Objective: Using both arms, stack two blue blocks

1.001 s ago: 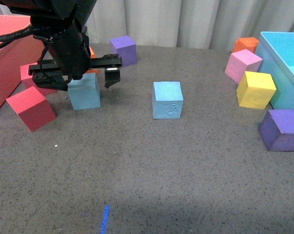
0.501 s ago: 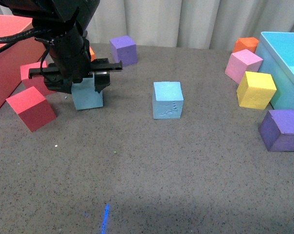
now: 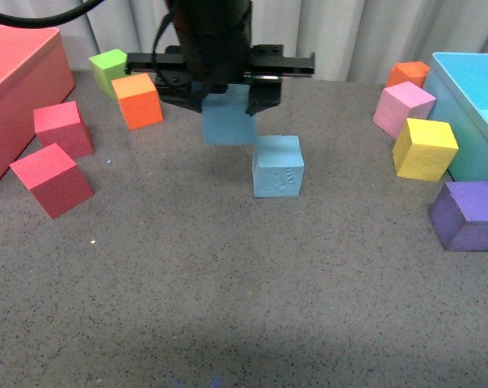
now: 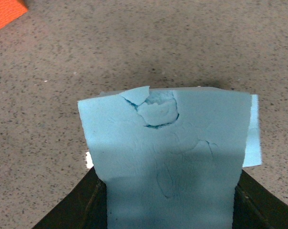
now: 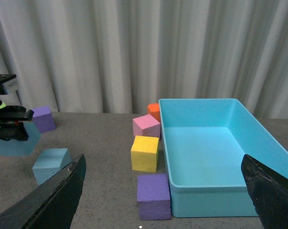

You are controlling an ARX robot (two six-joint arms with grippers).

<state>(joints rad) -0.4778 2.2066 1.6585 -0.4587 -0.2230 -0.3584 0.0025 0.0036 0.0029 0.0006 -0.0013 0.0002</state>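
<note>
- You are looking at what seems to be a robot test lab: a pale pleated curtain (image 5: pixel 134 52) is screening off the whole back.
- A plain grey speckled mat is covering the counter (image 3: pixel 228 307).
- Bright foam cubes are lying scattered on it, among them a yellow cube (image 3: pixel 424 148), a pink cube (image 3: pixel 403 107) and a purple cube (image 3: pixel 469 214).
- A turquoise bin (image 5: pixel 215 206) and a red bin (image 3: pixel 18 89) are sitting at opposite sides of the counter.

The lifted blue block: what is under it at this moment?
The held blue block hangs in the left gripper above the table. In the left wrist view, a strip of the other blue block shows past its edge; the rest beneath is covered.
</note>
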